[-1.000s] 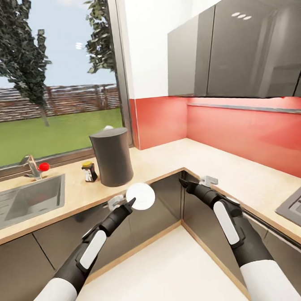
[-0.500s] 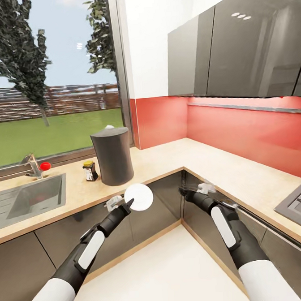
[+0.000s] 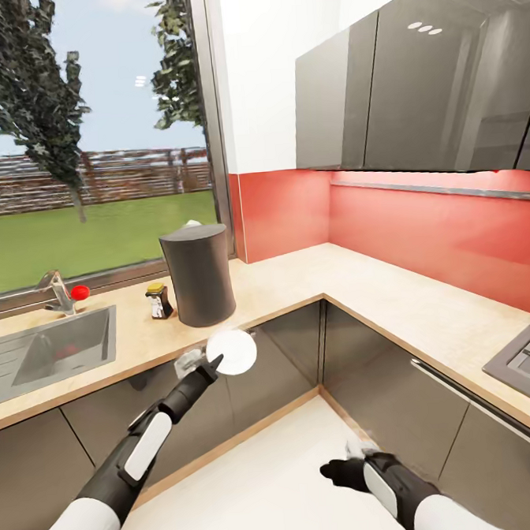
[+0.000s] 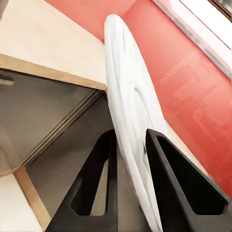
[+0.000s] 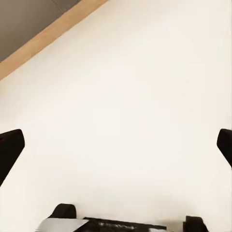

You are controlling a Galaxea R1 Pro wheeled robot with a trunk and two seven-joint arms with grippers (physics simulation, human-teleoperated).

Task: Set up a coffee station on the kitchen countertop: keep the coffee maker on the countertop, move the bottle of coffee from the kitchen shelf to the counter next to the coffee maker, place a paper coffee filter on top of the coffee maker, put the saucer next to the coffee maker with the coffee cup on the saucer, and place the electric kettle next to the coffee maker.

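My right gripper hangs low over the floor, fingers spread wide, empty. Left gripper pinches the saucer by its rim, on edge, just short of the countertop. Stiff, light, slick, likely chippable; set down gently right of the coffee maker.

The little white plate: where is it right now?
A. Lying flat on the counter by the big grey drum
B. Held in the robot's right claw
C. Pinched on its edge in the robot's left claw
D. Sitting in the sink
C: the saucer stands on edge between the two black fingers of the left claw, in front of the countertop edge, not resting on it.
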